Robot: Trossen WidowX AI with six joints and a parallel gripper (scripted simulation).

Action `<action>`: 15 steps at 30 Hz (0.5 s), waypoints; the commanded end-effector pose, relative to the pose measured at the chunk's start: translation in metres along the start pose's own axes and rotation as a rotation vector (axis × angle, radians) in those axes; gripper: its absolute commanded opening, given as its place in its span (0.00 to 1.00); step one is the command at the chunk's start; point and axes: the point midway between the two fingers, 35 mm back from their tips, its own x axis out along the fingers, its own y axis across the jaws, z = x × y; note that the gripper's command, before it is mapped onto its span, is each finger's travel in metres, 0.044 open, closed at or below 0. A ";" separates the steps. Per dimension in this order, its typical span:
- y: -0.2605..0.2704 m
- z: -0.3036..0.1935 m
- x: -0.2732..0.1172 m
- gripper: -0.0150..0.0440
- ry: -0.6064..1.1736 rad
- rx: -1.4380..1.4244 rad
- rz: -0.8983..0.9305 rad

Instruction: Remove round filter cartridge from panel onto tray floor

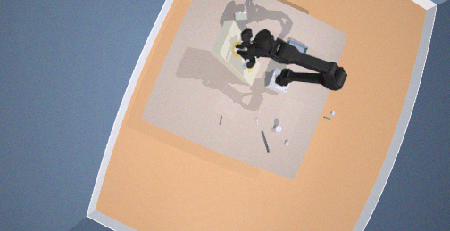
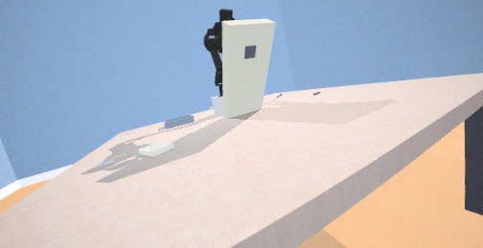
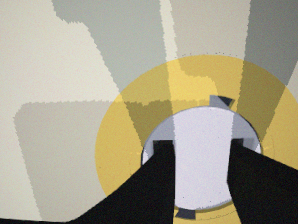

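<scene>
The gripper (image 1: 237, 50) (image 3: 197, 153) grips the filter cartridge (image 3: 202, 165) by its slots, inside the yellow ring (image 1: 236, 49) (image 3: 112, 145) on the service panel (image 1: 222, 41) (image 2: 244, 81) (image 3: 30, 60). Shallow fingertip engagement could let it slip when pulled; an off-axis pull could jam it.

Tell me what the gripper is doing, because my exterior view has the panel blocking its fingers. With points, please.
Observer: In the wrist view, the gripper (image 1: 239, 49) (image 3: 197, 153) is shut on the white filter cartridge (image 1: 237, 50) (image 3: 204, 167), one finger at each side of its face.
Operator: Anything around the cartridge that I can't see?
Observer: Yes, a yellow ring (image 1: 235, 45) (image 3: 110, 145) surrounds it on the panel (image 1: 223, 37) (image 2: 245, 81) (image 3: 30, 60).
Operator: Any other yellow on that face?
Observer: The top view shows another yellow patch (image 1: 250, 70), nearer the panel's other end.
</scene>
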 end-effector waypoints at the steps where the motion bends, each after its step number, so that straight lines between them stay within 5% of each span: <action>1: 0.001 0.000 0.002 0.25 -0.001 -0.022 0.004; 15: 0.002 0.000 0.008 0.25 -0.004 -0.503 0.006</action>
